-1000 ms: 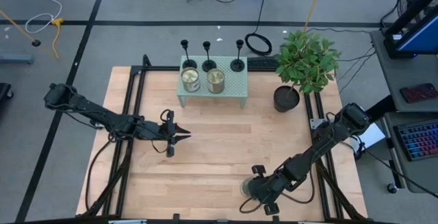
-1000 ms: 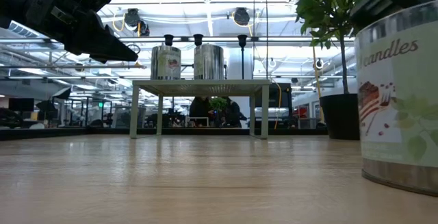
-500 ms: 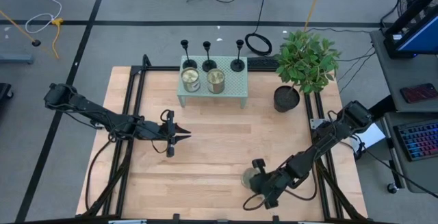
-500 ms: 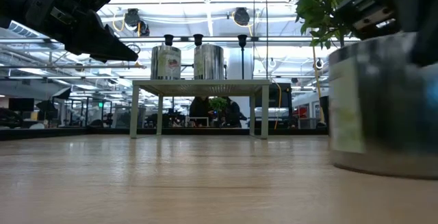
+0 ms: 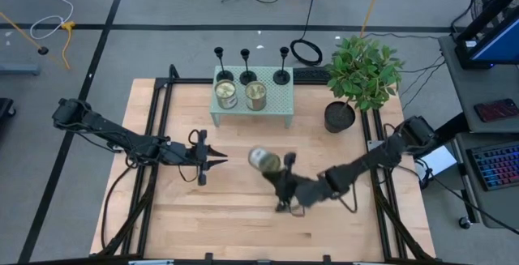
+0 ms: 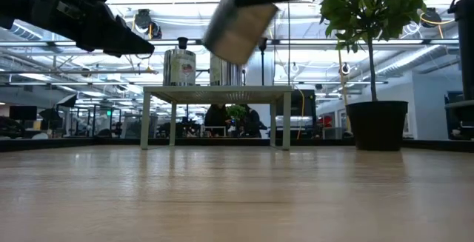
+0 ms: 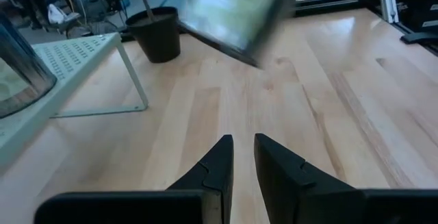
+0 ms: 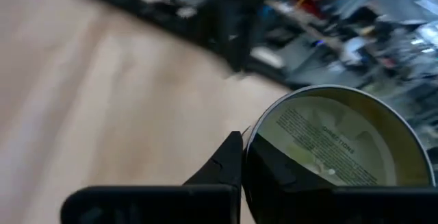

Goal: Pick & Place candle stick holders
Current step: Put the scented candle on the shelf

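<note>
Right wrist view, tin (image 8: pixel 335 157), label "DIRECTIONS"

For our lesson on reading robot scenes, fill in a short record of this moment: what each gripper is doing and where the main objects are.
right gripper: shut on pale-green-labelled metal candle tin, lifted, tilted over the table's middle
left gripper: hovering left of middle, holding nothing
three black candle stick holders: upright along the back edge of the green perforated stand
two more tins: on stand
</note>
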